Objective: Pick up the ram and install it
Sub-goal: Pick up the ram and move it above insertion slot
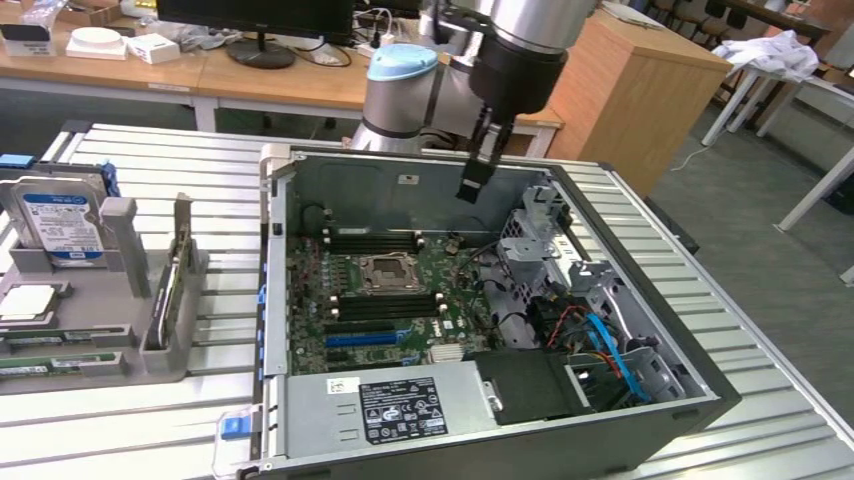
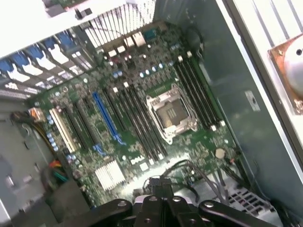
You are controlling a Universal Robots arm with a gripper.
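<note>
My gripper point(image 1: 489, 135) hangs over the back part of the open computer case point(image 1: 694, 350), shut on a thin dark ram stick point(image 1: 475, 180) that points down into the case. In the wrist view the closed fingers point(image 2: 147, 203) pinch the stick's dark edge point(image 2: 160, 183). Below lies the green motherboard point(image 2: 118, 142) with its bare CPU socket point(image 2: 170, 111). Black ram slots run on both sides of the socket point(image 2: 194, 87) point(image 2: 137, 120). In the exterior view the slots point(image 1: 380, 240) lie below and toward that view's left of the stick.
A grey parts rack point(image 1: 147, 300) with a hard drive point(image 1: 60, 225) stands at the exterior view's left of the case. The power supply point(image 1: 400, 405) and drive cage point(image 1: 561, 240) with cables crowd the case's near and right sides. A copper heatsink point(image 2: 291, 71) lies outside the case wall.
</note>
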